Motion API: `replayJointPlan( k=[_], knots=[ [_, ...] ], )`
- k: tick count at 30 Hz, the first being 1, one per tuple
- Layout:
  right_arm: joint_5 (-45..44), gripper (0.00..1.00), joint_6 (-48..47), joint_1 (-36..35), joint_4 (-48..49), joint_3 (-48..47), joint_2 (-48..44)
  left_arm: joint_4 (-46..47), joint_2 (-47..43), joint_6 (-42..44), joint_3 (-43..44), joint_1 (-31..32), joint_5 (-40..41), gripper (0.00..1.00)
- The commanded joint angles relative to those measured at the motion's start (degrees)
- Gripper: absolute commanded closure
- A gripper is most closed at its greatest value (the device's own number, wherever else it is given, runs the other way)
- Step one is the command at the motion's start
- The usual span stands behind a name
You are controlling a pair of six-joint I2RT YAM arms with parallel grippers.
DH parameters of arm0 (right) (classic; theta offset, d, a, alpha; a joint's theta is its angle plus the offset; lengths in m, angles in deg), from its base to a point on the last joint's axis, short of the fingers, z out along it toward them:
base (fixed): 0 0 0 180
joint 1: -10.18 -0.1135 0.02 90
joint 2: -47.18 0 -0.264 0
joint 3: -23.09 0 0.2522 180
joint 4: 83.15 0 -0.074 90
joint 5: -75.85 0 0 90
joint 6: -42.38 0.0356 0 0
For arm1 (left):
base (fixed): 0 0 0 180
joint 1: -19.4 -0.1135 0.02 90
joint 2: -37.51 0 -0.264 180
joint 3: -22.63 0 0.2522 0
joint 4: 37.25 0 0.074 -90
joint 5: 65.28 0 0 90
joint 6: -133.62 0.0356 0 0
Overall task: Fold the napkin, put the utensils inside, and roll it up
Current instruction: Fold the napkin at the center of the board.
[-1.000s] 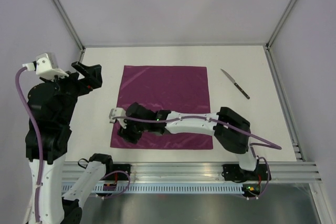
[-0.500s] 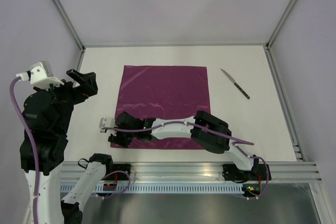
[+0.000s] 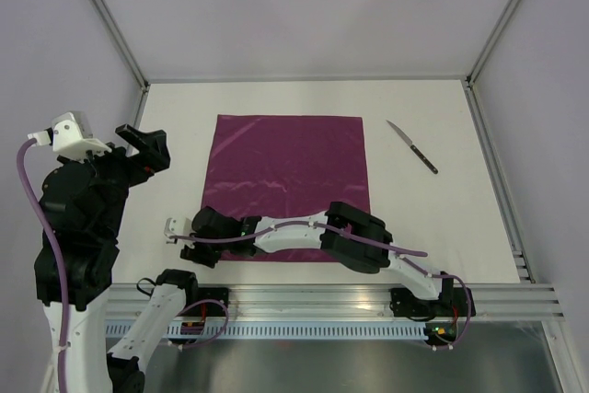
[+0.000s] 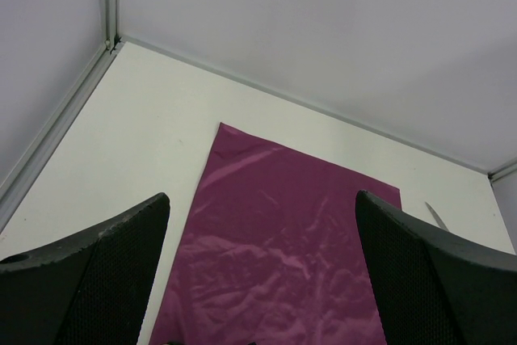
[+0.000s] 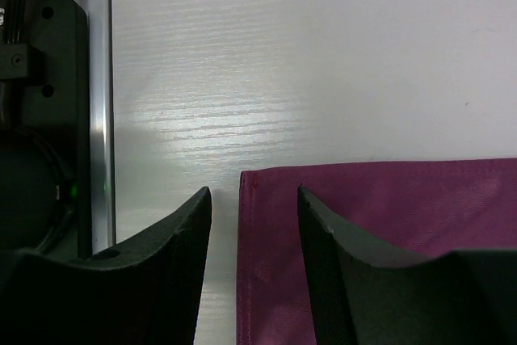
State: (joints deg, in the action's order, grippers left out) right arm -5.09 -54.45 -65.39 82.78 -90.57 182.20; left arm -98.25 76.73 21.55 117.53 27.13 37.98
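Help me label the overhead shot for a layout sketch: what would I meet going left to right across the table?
The left claw → napkin → knife. The right claw straddles the napkin's near-left corner, so its place in the order is unclear and I leave it out.

One plum-purple napkin (image 3: 290, 172) and one black-handled table knife (image 3: 411, 146) on one white counter (image 3: 442, 218). Two robot arms, the left arm (image 3: 83, 218) and right arm (image 3: 354, 236), each with two fingers (image 5: 166, 272).

Covered and cropped parts
The napkin's (image 3: 290, 167) near edge is partly covered by the right arm (image 3: 304, 227); only the knife's (image 4: 435, 214) blade tip is shown in the left wrist view.
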Motion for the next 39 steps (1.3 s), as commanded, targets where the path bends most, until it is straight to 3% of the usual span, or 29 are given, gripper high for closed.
replayJointPlan(
  k=[1, 16, 29, 39],
  knots=[
    [-0.5, 0.47, 0.1, -0.2, 2.1, -2.3, 1.0, -0.2, 0.4, -1.3, -0.6, -0.3, 0.5, 0.0],
    [-3.0, 0.48, -0.8, -0.1, 2.8, -0.5, 2.9, 0.2, 0.3, -1.6, -2.8, -0.3, 1.0, 0.0],
    [-3.3, 0.82, -1.8, 0.0, 2.5, -0.7, 3.3, 0.6, 0.0, -1.1, -3.4, -0.3, 1.1, 0.0],
    [-2.4, 0.98, -2.0, 0.5, 0.8, -3.4, -0.5, 0.8, -0.3, -1.0, -3.0, -0.3, 1.2, 0.0]
  ],
)
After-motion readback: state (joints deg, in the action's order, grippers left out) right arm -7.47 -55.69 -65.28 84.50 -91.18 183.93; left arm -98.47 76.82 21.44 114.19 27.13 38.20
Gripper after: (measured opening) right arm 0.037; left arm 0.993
